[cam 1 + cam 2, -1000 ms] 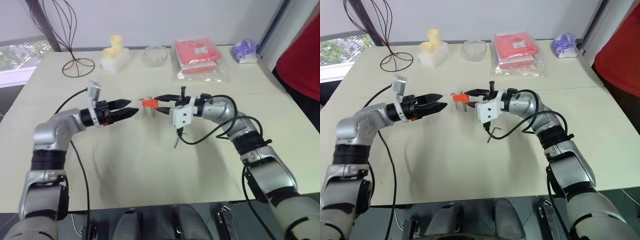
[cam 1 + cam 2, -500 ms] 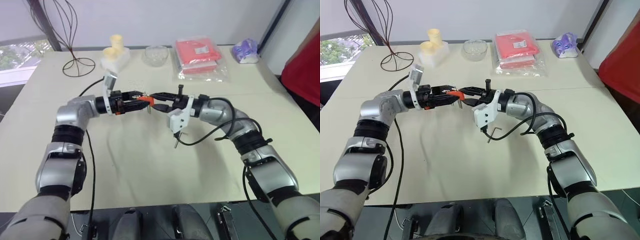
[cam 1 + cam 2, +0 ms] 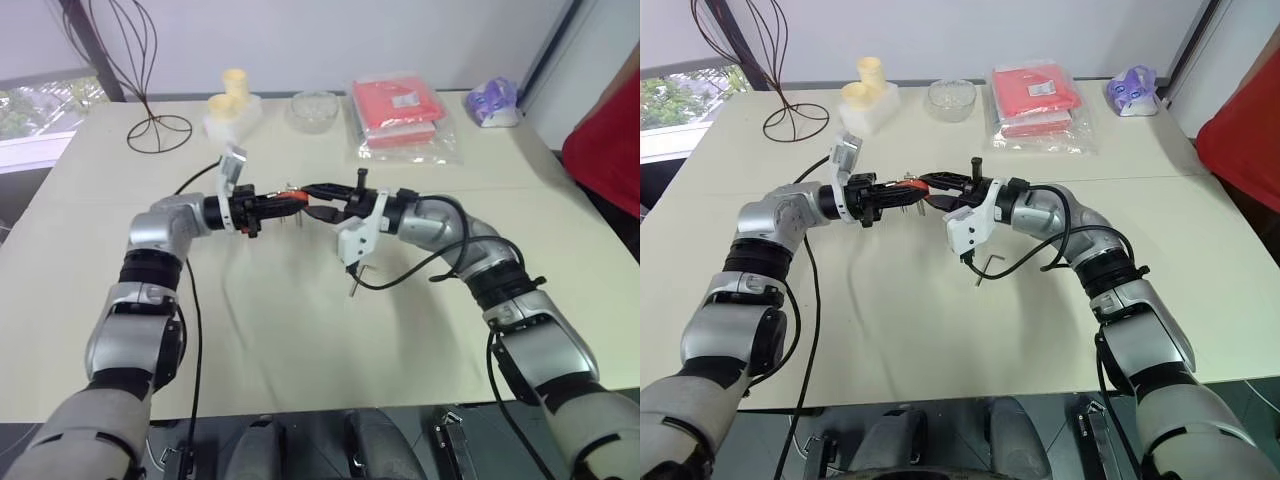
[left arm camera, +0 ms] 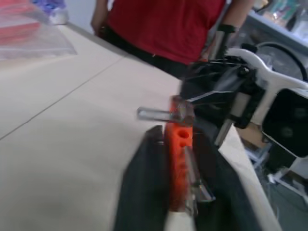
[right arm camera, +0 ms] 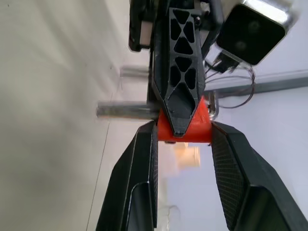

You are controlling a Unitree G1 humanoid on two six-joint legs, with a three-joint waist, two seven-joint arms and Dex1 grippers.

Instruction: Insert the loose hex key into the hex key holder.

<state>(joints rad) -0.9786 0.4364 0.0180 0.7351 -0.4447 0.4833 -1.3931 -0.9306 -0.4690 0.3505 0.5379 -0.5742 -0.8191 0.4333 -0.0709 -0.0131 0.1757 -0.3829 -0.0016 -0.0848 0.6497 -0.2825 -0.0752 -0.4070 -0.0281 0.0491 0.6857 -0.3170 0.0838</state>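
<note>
The hex key holder (image 3: 293,198), a small orange-red block with short grey keys (image 4: 154,114) sticking out, hangs above the table's middle. My left gripper (image 3: 282,201) comes at it from the left and is shut on it; the block (image 4: 178,163) sits between its black fingers. From the other side my right gripper (image 3: 306,194) is shut on the same block (image 5: 185,131), one finger (image 5: 137,183) on each flank. The loose hex key (image 3: 986,268), a thin grey L-shaped rod, lies on the table below my right wrist, with no gripper on it.
Along the table's (image 3: 300,340) far edge stand a wire ornament (image 3: 150,70), yellow cups on a white block (image 3: 232,105), a glass bowl (image 3: 312,108), a red packet in clear plastic (image 3: 398,115) and a purple packet (image 3: 492,100). A person in red (image 3: 610,110) stands at the right.
My left gripper has moved right to the holder and closed on it. The right gripper has kept the holder in place throughout.
</note>
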